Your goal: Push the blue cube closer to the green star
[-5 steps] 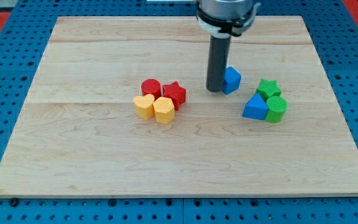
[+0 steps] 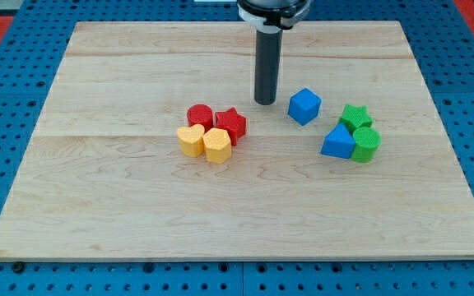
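Note:
The blue cube (image 2: 304,106) sits on the wooden board (image 2: 122,197), right of centre. The green star (image 2: 355,117) lies a short way to its right, with a gap between them. My tip (image 2: 266,101) rests on the board just left of the blue cube and slightly higher in the view, apart from it.
A blue triangular block (image 2: 337,142) and a green cylinder (image 2: 366,144) sit touching below the green star. A cluster left of centre holds a red cylinder (image 2: 200,116), a red star (image 2: 231,124), a yellow heart (image 2: 191,141) and a yellow hexagonal block (image 2: 217,145).
My tip has moved left and up the view, away from the blue cube it was touching. The blue cube is now fully visible, and has not clearly moved.

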You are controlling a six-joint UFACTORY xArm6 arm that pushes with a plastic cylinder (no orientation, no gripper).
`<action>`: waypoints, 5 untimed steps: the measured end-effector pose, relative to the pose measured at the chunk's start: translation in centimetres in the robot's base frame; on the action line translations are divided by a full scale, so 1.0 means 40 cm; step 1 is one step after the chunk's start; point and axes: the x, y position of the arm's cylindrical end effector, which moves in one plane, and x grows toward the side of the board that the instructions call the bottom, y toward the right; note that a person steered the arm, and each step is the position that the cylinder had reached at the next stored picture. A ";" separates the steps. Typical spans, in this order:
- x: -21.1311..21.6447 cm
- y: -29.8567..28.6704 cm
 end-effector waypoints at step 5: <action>0.036 0.073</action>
